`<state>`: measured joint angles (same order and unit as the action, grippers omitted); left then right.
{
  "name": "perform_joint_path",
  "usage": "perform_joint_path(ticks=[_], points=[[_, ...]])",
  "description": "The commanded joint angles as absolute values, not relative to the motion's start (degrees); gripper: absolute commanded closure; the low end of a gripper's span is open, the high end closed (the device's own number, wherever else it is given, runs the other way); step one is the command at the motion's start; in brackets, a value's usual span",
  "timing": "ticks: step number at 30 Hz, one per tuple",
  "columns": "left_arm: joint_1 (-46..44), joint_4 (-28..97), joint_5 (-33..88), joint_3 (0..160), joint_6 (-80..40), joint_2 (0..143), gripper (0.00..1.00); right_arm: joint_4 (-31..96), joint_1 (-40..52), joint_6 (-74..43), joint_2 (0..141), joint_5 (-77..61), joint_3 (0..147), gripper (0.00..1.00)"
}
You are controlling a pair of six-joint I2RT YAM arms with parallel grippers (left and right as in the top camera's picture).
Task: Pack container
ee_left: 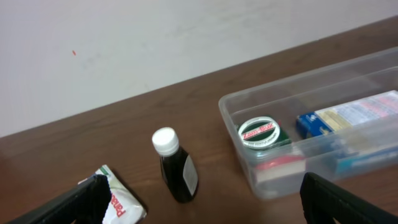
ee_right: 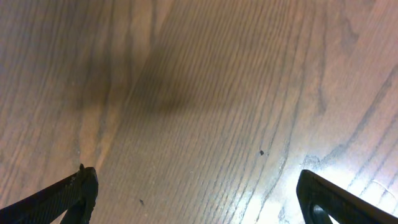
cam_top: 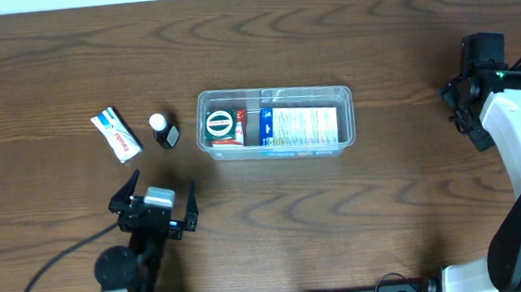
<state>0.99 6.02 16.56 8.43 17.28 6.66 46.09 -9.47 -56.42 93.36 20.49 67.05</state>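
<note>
A: Container [cam_top: 303, 89]?
B: Mid-table [cam_top: 390, 220], slightly toward the far edge. Inside: a round green-lidded tin [cam_top: 220, 124] and a blue-and-white box [cam_top: 301, 126].
A: Left gripper [cam_top: 163, 179]?
B: Spread wide, holding nothing, by the near edge, left of centre. Beyond it, a small dark bottle [cam_top: 164, 131], standing, and a white packet [cam_top: 116, 134] toward the left edge.
A: Right gripper [ee_right: 199, 193]?
B: Spread too, holding nothing, by the right edge.

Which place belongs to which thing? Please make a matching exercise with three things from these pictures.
Things:
1. white packet
2. dark bottle
3. green-lidded jar

Places:
a. inside the container, at its left end
b. on the table, farthest to the left
c. on the table, between the packet and the container

Pairs: 1-b, 2-c, 3-a
</note>
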Motion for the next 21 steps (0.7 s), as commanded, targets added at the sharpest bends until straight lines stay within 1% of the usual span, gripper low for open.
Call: perform_joint_path(ticks=[1, 5, 9, 14, 17, 19, 21], points=[[1.45, 8.69, 17.37, 16.84, 15.29, 13.58, 0.02, 46.26, -9.78, -57.39, 93.67, 20.32, 66.89, 0.01], [1.85, 14.79, 17.63, 28.38, 14.66, 27.44, 0.02, 46.26, -9.80, -57.39, 93.67, 20.32, 66.89, 0.01], [3.09, 25.06, 19.33, 44.60, 14.66, 43.31, 0.02, 46.26, -9.78, -57.39, 93.67, 20.32, 66.89, 0.01], [7.97, 42.50, 32.82, 68.12, 14.68, 62.94, 0.02, 46.26, -9.78, -57.39, 93.67, 20.32, 66.89, 0.01], [9.80, 51.22, 41.93, 79.50, 14.35, 71.53, 0.02, 46.26, -9.78, -57.39, 93.67, 20.32, 66.89, 0.01], [10.00, 53.52, 43.97, 84.73, 14.24, 75.64, 0.02, 46.26, -9.78, -57.39, 93.67, 20.32, 66.89, 0.01], [10.00, 52.38, 44.03, 85.95, 14.20, 77.65, 0.02, 46.26, -9.78, -57.39, 93.67, 20.29, 66.89, 0.01]])
